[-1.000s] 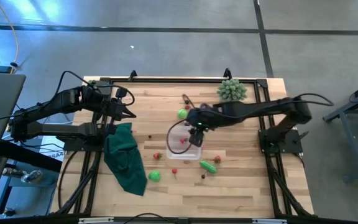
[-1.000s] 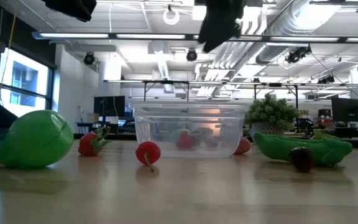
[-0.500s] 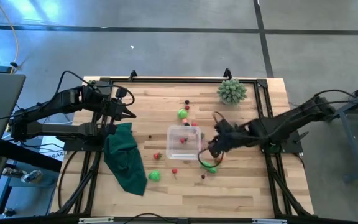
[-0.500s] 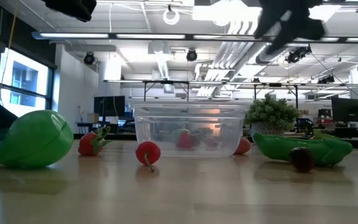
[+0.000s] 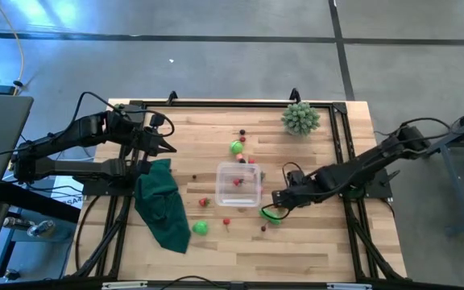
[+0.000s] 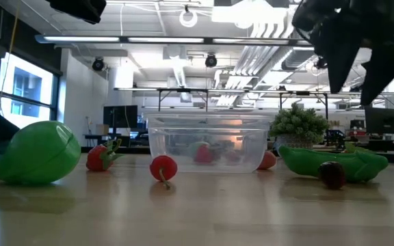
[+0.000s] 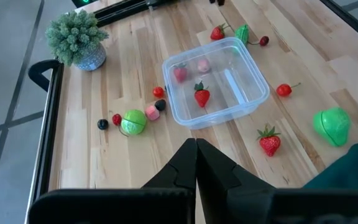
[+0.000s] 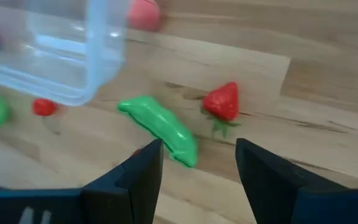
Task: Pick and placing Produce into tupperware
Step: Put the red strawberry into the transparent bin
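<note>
- Wooden table [image 5: 321,242], slatted top, black frame at the edges.
- Clear container [image 5: 239,184], square with rounded corners, near the table's middle; holds a strawberry [image 7: 201,97].
- Green pea pod [image 8: 160,129], lying flat just beside the container's corner on the right-arm side; dark cherry [image 6: 332,173] resting in front of it in the low view.
- Loose strawberry [image 8: 222,101], on the wood near the pod, apart from it.
- Right gripper [image 8: 197,165], fingers spread apart, empty, poised over the pea pod; no contact visible.
- Left gripper [image 7: 196,163], fingers pressed together, holding nothing, parked over the table's left edge above the dark green cloth [image 5: 163,205].
- Green round fruit [image 5: 237,147], on the far side of the container, with small red, pink and dark pieces [image 7: 156,107] beside it.
- Second green fruit [image 5: 200,228], on the near side, close to the cloth.
- Strawberry [image 5: 204,202], between cloth and container.
- Red cherry [image 5: 226,221], just off the container's near edge.
- Spiky pale green potted plant [image 5: 300,118], far right corner, well apart from the container.
</note>
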